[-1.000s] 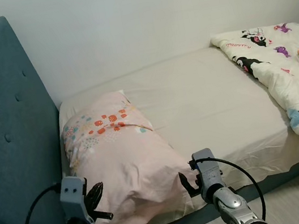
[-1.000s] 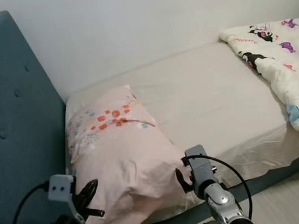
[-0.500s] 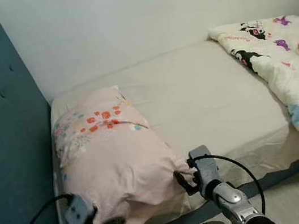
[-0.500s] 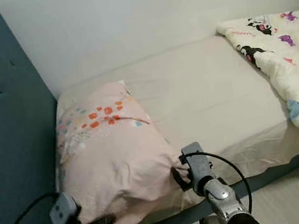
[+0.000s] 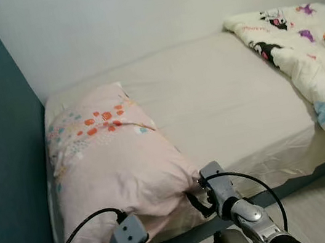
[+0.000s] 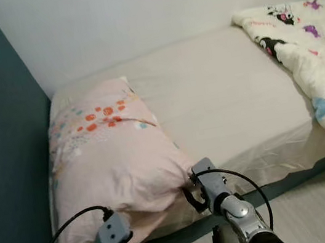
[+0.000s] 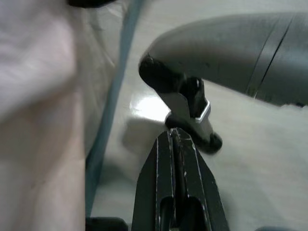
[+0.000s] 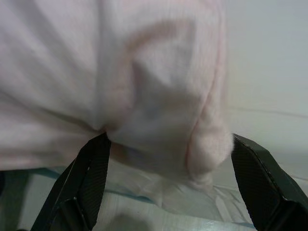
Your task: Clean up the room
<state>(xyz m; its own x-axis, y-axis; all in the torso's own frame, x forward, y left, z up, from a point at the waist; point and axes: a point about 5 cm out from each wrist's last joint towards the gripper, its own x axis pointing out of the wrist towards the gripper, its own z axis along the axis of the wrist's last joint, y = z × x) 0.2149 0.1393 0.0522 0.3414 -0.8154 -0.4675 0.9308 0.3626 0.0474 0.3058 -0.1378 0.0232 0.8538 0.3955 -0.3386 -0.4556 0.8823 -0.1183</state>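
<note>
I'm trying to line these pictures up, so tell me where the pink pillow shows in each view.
Left eye view: pink pillow lies lower left, beside the blue headboard.
Right eye view: same place, lower left.
Left wrist view: a blurred pink mass along one edge.
Right wrist view: its corner bulges between the open right gripper.
Shared landmark: the pillow corner by the right gripper.

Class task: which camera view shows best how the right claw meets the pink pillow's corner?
The right wrist view: the open right claw straddles the pink pillow corner. Both eye views show the whole pillow, but the claw there is small. The left wrist view catches a blurred edge.
</note>
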